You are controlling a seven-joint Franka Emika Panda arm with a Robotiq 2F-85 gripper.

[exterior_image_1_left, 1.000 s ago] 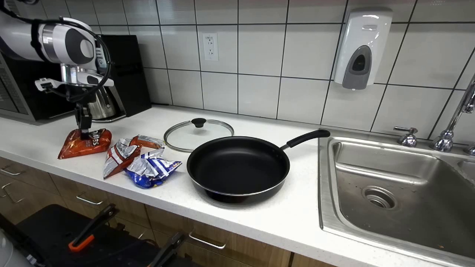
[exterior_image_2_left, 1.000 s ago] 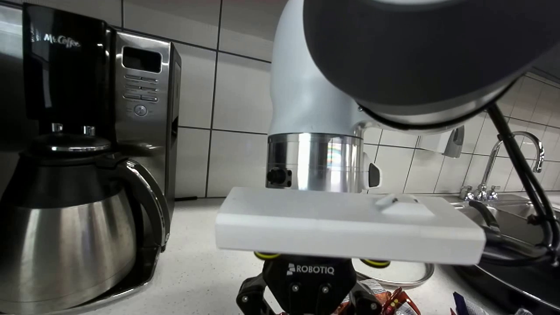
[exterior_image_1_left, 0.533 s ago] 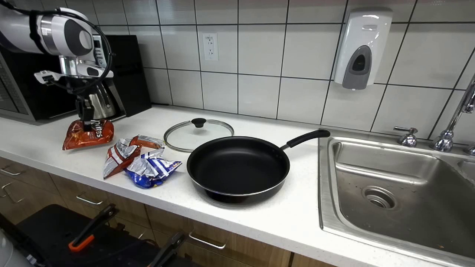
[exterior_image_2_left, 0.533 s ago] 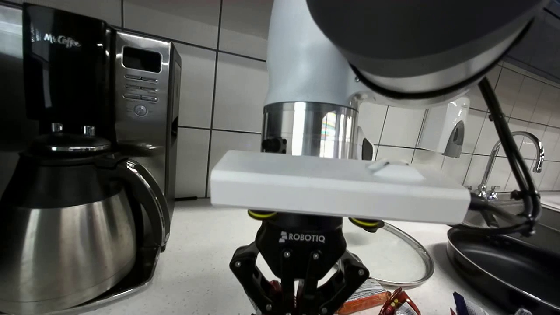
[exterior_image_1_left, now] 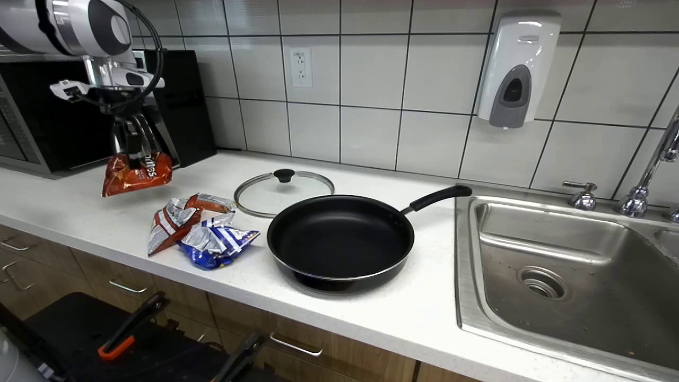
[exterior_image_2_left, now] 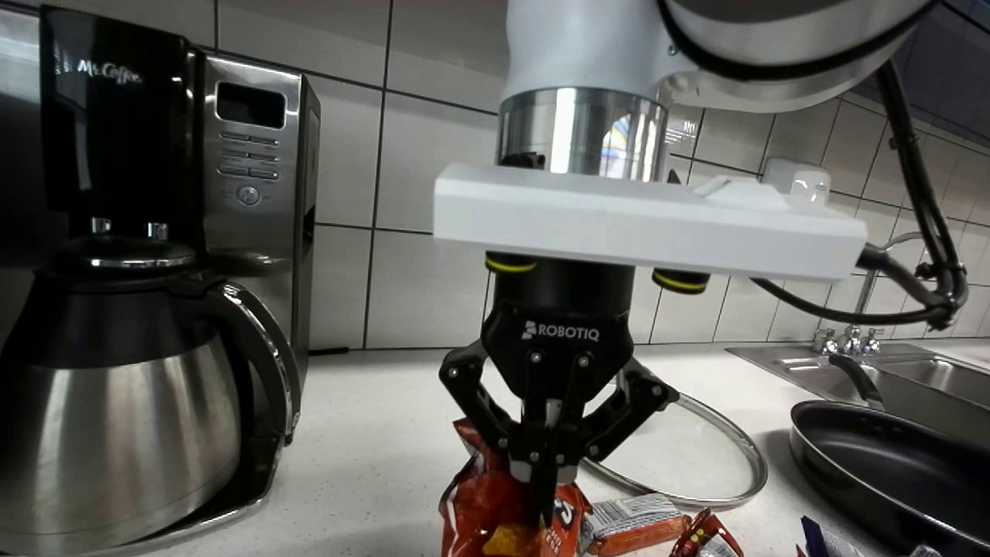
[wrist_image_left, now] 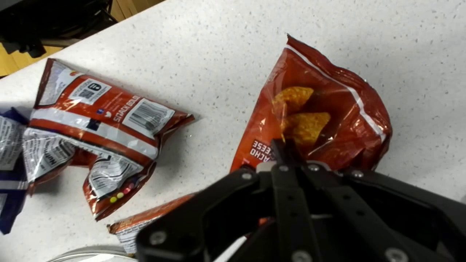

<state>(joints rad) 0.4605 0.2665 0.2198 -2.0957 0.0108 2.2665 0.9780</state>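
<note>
My gripper (wrist_image_left: 285, 143) is shut on a red-orange chip bag (wrist_image_left: 262, 118), pinching its middle. In an exterior view the gripper (exterior_image_1_left: 137, 163) holds the bag (exterior_image_1_left: 121, 181) above the white counter (exterior_image_1_left: 371, 318). The bag also shows below the fingers in an exterior view (exterior_image_2_left: 481, 503), its lower part cut off by the frame. A red and silver snack bag (wrist_image_left: 98, 102), a blue and silver bag (wrist_image_left: 9, 145) and an orange bag (wrist_image_left: 153, 214) lie on the counter to one side. The gripper's linkage covers part of the held bag in the wrist view.
A black frying pan (exterior_image_1_left: 339, 239) and a glass lid (exterior_image_1_left: 265, 193) stand beside the loose bags. A coffee maker (exterior_image_2_left: 255, 147) with a steel carafe (exterior_image_2_left: 131, 433) is close to the arm. A microwave (exterior_image_1_left: 53, 111), a sink (exterior_image_1_left: 467, 265) and a soap dispenser (exterior_image_1_left: 520, 58) also show.
The gripper and the held bag have risen from the counter and shifted slightly to the right in one exterior view. The other bags, the pan and the lid have not moved.
</note>
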